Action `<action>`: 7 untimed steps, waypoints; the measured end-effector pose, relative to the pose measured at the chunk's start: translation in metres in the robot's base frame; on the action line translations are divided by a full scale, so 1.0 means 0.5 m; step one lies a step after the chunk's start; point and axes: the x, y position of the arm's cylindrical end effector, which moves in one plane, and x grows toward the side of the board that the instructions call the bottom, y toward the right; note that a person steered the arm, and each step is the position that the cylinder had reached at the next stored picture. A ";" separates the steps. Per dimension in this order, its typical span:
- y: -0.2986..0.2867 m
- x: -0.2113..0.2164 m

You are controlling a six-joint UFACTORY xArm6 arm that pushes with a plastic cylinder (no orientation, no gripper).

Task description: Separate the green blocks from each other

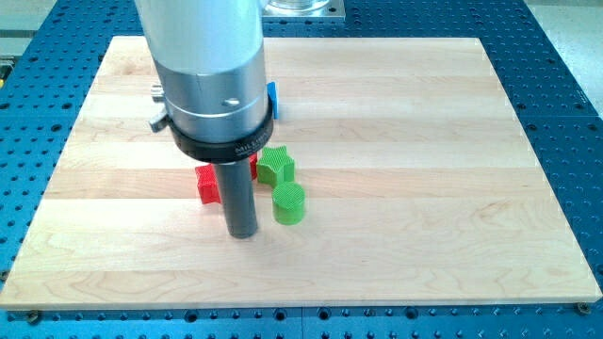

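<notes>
A green star-shaped block (276, 165) lies near the board's middle. A green cylinder (289, 203) stands just below it, close to it or touching. My tip (243, 234) rests on the board to the left of the green cylinder and slightly below it, a small gap apart. A red block (207, 184) lies to the left of the rod, partly hidden by it; a sliver of red (254, 168) shows to the rod's right beside the green star.
A blue block (273, 99) peeks out from behind the arm's grey body at the view's top. The wooden board (424, 188) lies on a blue perforated table. The arm's body hides the board's upper left-middle part.
</notes>
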 end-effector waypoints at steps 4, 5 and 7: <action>0.228 -0.290; 0.189 -0.231; 0.152 -0.353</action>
